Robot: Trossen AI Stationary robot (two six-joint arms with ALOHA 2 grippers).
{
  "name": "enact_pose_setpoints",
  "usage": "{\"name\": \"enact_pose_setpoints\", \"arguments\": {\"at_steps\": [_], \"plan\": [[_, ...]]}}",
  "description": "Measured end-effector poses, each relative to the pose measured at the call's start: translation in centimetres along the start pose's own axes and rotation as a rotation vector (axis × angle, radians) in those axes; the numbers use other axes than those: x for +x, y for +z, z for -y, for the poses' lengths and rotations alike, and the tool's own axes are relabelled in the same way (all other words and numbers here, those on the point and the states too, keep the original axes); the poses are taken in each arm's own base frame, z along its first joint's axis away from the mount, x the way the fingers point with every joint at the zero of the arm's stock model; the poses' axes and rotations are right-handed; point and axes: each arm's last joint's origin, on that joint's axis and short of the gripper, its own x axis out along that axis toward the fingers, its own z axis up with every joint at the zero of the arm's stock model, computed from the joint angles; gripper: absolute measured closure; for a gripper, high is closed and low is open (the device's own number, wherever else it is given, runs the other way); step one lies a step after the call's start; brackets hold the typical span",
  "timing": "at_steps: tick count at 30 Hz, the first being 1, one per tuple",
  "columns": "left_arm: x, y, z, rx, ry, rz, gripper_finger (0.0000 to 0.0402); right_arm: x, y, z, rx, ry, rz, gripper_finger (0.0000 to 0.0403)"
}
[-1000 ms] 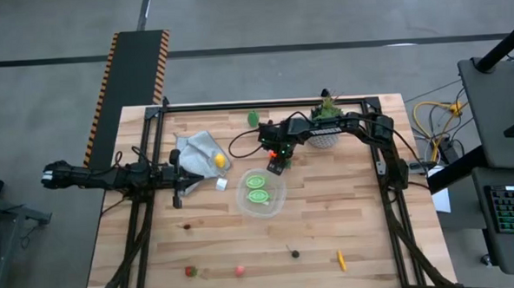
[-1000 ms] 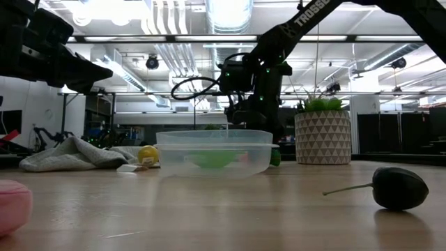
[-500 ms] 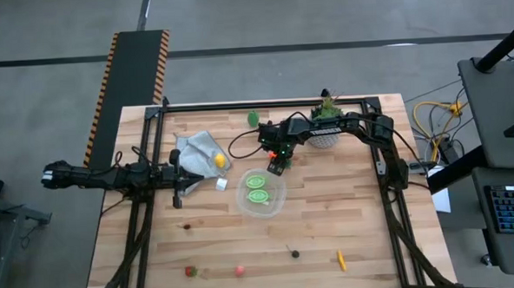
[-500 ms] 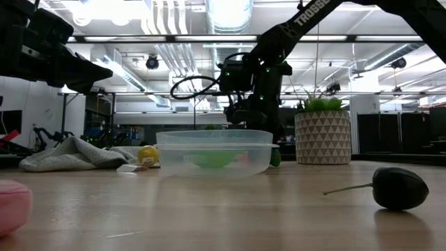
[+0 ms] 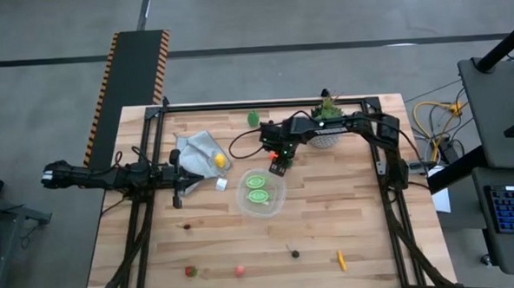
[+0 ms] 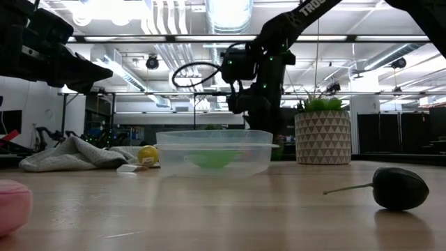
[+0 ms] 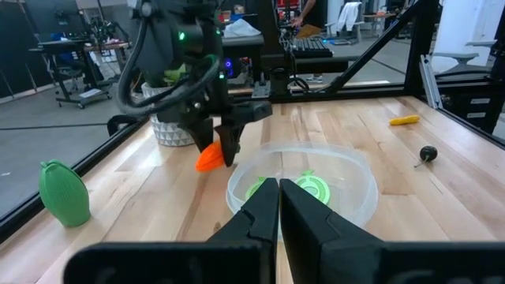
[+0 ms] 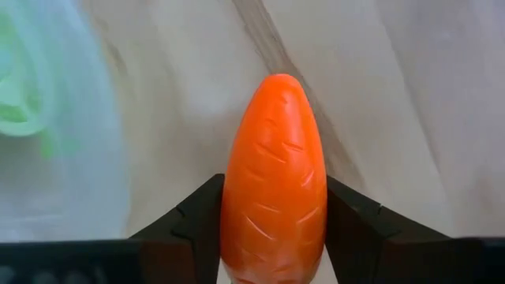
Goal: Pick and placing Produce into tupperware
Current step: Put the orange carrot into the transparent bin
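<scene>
Jaws of the right gripper (image 7: 223, 151) clamp a carrot (image 8: 274, 177), now raised off the desk just beside the tupperware (image 5: 260, 192); it is ready to carry in. Left gripper (image 7: 278, 207) waits, jaws together.

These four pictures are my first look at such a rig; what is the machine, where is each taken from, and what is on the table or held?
It is a robot with two dark arms at a wooden table, each ending in a two-finger pincer. One picture looks straight down, one looks level along the tabletop, and two come from cameras on the arms' wrists.

The right pincer is shut on an orange toy carrot, held above the table beside the clear tupperware, which has two green slices inside. The left pincer is shut and empty, waiting at the table's left.

Also there: a grey cloth with a yellow fruit, a potted plant, and small toy produce scattered about, including a dark stemmed piece.
</scene>
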Motion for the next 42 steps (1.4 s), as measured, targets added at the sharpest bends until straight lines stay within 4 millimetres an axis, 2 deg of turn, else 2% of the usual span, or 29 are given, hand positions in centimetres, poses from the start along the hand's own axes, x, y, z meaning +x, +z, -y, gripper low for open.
{"name": "enact_pose_setpoints", "arguments": {"at_steps": [4, 12, 16, 24, 33, 36, 42], "plan": [[0.0, 0.0, 0.0, 0.0, 0.0, 0.0, 0.0402, -1.3, -0.1, -0.6, -0.015, 0.004, 0.03, 0.0242], [0.0, 0.0, 0.0, 0.006, 0.0, 0.001, 0.0402, -5.2, -0.6, -2.2, -0.026, 0.033, 0.142, 0.0241], [0.0, 0.0, 0.0, 0.006, 0.0, 0.001, 0.0402, -6.1, -1.0, -3.5, -0.049, 0.049, 0.163, 0.0241], [0.0, 0.0, 0.0, 0.006, 0.0, 0.001, 0.0402, -6.1, -1.5, -6.5, -0.106, 0.06, 0.206, 0.0241], [0.0, 0.0, 0.0, 0.006, 0.0, 0.001, 0.0402, -6.2, -1.1, -7.9, -0.087, 0.089, 0.277, 0.0239], [0.0, 0.0, 0.0, 0.006, 0.0, 0.001, 0.0402, -5.7, -0.9, -8.1, -0.091, 0.089, 0.286, 0.0238], [0.0, 0.0, 0.0, 0.007, 0.0, 0.0, 0.0402, -3.2, -0.7, -8.7, -0.102, 0.075, 0.238, 0.0238]]}}
